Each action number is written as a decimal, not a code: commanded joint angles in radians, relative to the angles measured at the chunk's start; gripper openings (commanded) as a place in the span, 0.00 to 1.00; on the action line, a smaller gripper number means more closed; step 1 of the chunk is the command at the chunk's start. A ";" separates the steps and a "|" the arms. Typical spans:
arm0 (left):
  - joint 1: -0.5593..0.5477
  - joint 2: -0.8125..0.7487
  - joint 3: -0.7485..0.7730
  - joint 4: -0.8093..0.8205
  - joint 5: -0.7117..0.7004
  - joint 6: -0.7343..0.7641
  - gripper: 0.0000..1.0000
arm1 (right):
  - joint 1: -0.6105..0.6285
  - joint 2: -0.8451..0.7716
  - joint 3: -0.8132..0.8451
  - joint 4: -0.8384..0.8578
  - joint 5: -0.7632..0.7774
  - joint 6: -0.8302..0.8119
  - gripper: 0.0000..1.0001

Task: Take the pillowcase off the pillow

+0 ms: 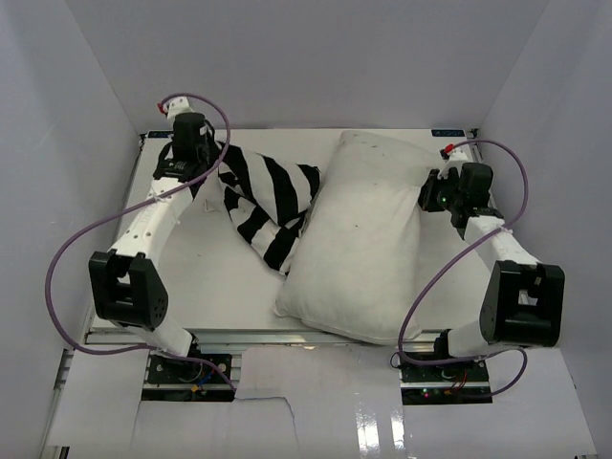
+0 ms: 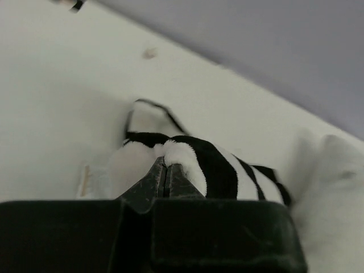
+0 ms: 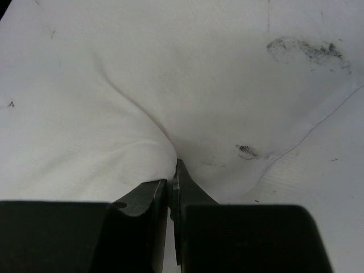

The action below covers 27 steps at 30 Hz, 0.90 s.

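Observation:
The pillow (image 1: 368, 239) is a plump off-white cushion lying bare on the right half of the table. The pillowcase (image 1: 266, 196) is black-and-white striped fabric bunched to the pillow's left, one end touching the pillow's left edge. My left gripper (image 1: 214, 176) is shut on the pillowcase's far left end; in the left wrist view the gripper (image 2: 165, 164) pinches a fold of the pillowcase (image 2: 210, 165). My right gripper (image 1: 427, 197) is shut on the pillow's right side; in the right wrist view the gripper (image 3: 175, 169) pinches a pucker of the pillow (image 3: 114, 114).
The white table (image 1: 215, 287) is enclosed by pale walls at the back and on both sides. Purple cables (image 1: 72, 249) loop from each arm. The pillow's near corner overhangs the table's front rail (image 1: 239, 337). Dark smudges (image 3: 304, 50) mark the pillow fabric.

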 commanded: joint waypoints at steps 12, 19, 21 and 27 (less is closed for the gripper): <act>0.121 -0.184 -0.393 0.048 -0.122 -0.146 0.77 | 0.012 0.113 0.415 -0.303 0.084 -0.008 0.85; -0.031 -0.332 -0.387 0.040 -0.101 -0.132 0.95 | 0.136 -0.076 0.355 -0.377 0.161 0.007 0.91; -0.105 -0.361 -0.418 0.089 -0.032 -0.132 0.95 | 0.222 -0.141 0.313 -0.350 0.137 0.028 0.92; -0.349 -0.342 -0.472 0.139 0.177 -0.072 0.98 | 0.423 -0.336 0.172 -0.280 0.206 0.124 0.90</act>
